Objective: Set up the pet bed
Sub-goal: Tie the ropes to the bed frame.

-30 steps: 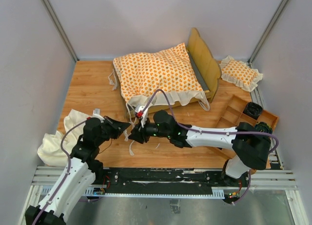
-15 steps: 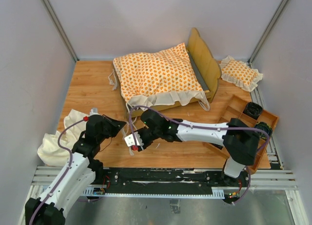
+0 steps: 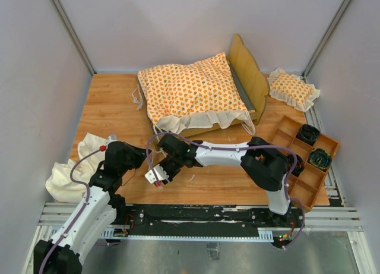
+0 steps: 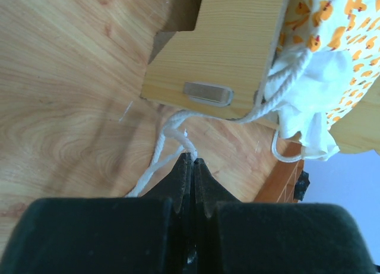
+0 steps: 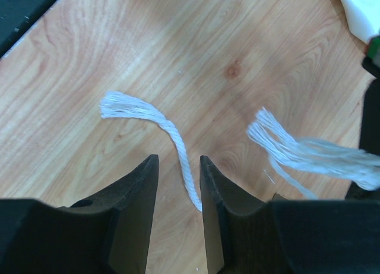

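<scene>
left wrist: shows left gripper point(image 4: 189, 164) clenched on a tie string point(image 4: 172, 134) near the bed frame point(image 4: 225, 42) corner. right wrist: shows right gripper point(image 5: 178, 167) parted around a frayed string end point(image 5: 176, 140) on the table point(image 5: 89, 54). top external: shows cushion point(image 3: 190, 87) lying on the frame, far middle of the table.

The wood-grain counter point(image 3: 113, 101) is enclosed at the left, rear and right by plain pale grey walls point(image 3: 178, 24) joined at slanted metal corner posts point(image 3: 70, 30), with a slotted aluminium rail point(image 3: 338, 214) along its near edge, all under even, diffuse light casting soft shadows.
</scene>
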Controlling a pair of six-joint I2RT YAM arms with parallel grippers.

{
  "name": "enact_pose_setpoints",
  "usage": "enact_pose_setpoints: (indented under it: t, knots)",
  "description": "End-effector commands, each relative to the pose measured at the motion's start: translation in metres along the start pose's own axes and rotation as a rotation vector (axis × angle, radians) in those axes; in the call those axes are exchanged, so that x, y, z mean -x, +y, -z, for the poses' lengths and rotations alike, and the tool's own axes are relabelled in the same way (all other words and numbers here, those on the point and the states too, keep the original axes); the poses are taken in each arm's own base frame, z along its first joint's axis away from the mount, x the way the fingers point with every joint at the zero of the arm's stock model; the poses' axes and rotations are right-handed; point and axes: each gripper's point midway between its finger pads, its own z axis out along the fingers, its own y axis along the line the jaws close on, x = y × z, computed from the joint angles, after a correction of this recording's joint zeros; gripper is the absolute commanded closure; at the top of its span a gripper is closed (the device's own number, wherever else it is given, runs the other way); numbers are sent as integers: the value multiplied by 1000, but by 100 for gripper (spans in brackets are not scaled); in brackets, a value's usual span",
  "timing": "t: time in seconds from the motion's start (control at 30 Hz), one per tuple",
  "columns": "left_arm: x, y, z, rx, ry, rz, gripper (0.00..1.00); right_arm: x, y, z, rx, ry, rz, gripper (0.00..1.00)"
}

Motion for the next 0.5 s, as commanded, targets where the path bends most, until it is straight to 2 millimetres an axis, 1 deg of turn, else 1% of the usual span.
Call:
enact_pose_setpoints:
  t: [0.0,0.03,0.07,0.17,0.4,0.47]
  knots:
    - [6,1,-2,-15,-33,33,100,-9,-16,2,-10,17,37,66]
    - [7,2,-3,-11,-40,34,100,-9,-18,4,-15,18,36,66]
    - [8,3,-4,-8,-47,37,100,-17,-15,-2,2,25,21,66]
    - [8,7,-5,-4,-49,50,100,-26,-9,-8,35,27,-3,67]
    - [10,9,-8,2,-54,53,100,-36,-5,-18,82,39,-32,67]
    - [10,9,-8,5,-53,51,100,-40,0,-21,106,49,-43,68]
